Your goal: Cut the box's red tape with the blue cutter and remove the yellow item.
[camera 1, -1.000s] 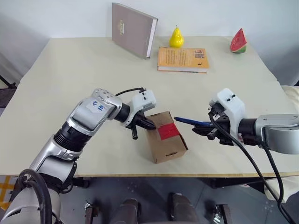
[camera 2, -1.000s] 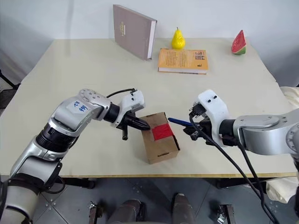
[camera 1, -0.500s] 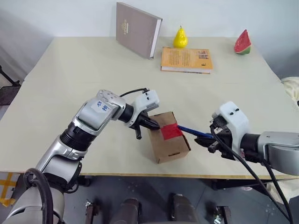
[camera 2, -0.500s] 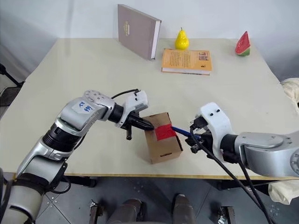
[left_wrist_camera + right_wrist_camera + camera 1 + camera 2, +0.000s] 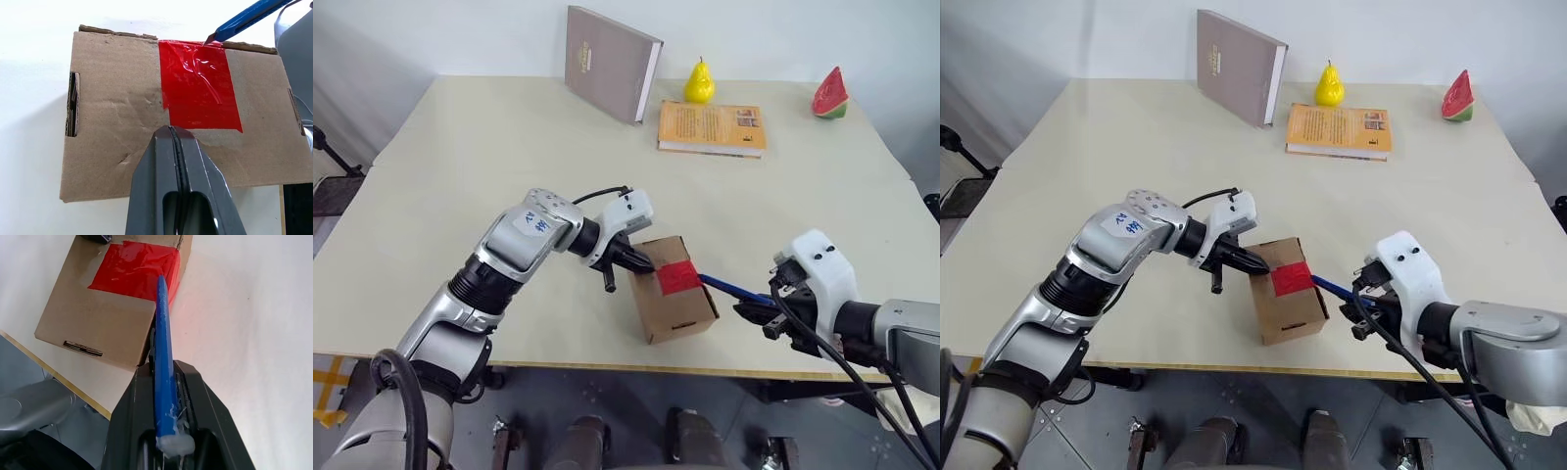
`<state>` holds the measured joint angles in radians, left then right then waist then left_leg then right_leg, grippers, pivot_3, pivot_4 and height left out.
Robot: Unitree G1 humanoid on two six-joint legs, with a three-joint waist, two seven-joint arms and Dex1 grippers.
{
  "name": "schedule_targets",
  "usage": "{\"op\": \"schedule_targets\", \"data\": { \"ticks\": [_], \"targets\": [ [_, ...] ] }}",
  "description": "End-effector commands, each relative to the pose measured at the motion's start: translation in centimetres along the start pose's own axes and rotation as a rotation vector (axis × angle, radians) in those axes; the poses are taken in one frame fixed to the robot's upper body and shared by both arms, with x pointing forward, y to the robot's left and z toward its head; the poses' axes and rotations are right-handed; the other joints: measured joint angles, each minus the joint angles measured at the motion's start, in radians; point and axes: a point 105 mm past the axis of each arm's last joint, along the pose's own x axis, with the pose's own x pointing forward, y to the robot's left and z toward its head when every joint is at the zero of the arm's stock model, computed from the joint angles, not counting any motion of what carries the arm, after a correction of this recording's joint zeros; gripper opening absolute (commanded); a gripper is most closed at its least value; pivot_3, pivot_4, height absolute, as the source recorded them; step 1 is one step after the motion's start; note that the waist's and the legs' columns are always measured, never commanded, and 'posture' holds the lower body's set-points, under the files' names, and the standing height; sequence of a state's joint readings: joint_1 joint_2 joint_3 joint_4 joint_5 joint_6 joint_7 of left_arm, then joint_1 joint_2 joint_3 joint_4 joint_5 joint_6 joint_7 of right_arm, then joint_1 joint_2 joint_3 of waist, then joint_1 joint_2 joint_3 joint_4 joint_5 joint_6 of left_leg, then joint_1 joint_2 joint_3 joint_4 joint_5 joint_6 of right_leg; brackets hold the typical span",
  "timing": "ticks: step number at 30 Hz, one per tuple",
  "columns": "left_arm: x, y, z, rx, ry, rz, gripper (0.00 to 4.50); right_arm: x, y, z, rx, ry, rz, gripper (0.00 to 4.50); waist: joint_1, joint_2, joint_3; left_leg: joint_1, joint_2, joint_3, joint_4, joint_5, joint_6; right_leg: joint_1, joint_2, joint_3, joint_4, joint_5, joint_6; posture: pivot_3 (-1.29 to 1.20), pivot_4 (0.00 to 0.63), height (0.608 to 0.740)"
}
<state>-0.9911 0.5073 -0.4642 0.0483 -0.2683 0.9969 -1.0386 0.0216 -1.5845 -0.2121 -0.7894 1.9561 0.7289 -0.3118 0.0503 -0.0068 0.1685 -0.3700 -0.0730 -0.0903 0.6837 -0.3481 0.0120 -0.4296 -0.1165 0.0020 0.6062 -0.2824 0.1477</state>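
Note:
The small cardboard box (image 5: 674, 294) stands near the table's front edge, with the red tape (image 5: 676, 277) across its top. My left gripper (image 5: 641, 262) is shut, and its fingertips (image 5: 171, 131) press on the box top beside the tape (image 5: 199, 85). To the right of the box, my right gripper (image 5: 759, 313) is shut on the blue cutter (image 5: 734, 288). The cutter (image 5: 164, 342) points at the box, and its blade tip sits at the tape's edge on the box's right side. The yellow item is in plain view.
At the back of the table a grey-brown book (image 5: 612, 61) stands upright, with a yellow pear (image 5: 699, 81), an orange book (image 5: 712, 127) and a watermelon slice (image 5: 829, 93) to its right. The table's front edge (image 5: 607, 364) runs just below the box.
My right gripper has drawn back toward the table's front edge with the cutter, its tip sliding along the box's right side to the tape. The left gripper stays on the box.

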Motion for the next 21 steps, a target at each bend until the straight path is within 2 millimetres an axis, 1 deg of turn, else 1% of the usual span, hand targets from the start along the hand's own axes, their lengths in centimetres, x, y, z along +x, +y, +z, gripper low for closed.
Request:
{"op": "schedule_targets", "data": {
  "ticks": [1, 8, 21],
  "targets": [
    [0.65, 0.14, -1.21, -0.018, 0.058, 0.01, 0.0, -0.4, 0.74, 0.27, -0.024, -0.015, 0.011, 0.15, 0.001, 0.0, 0.0, 0.0, 0.0, 0.0, 0.0, 0.0, 0.0, 0.0, 0.0, 0.0, 0.0, 0.0, 0.0, 0.0, 0.15, 0.74],
    [0.81, 0.15, -1.16, -0.017, 0.057, 0.007, 0.0, -0.56, 0.9, -0.33, -0.018, -0.002, 0.001, 0.15, 0.001, 0.0, 0.0, 0.0, 0.0, 0.0, 0.0, 0.0, 0.0, 0.001, 0.0, 0.0, -0.001, 0.0, 0.0, 0.0, 0.15, 0.74],
    [0.77, 0.17, -1.08, -0.017, 0.056, 0.006, 0.0, -0.37, 1.09, -0.67, 0.003, -0.001, -0.006, 0.15, 0.002, 0.0, 0.0, 0.0, 0.0, 0.0, 0.0, 0.0, 0.0, 0.001, 0.0, -0.001, -0.001, 0.0, 0.0, 0.0, 0.15, 0.74]
  ]
}}
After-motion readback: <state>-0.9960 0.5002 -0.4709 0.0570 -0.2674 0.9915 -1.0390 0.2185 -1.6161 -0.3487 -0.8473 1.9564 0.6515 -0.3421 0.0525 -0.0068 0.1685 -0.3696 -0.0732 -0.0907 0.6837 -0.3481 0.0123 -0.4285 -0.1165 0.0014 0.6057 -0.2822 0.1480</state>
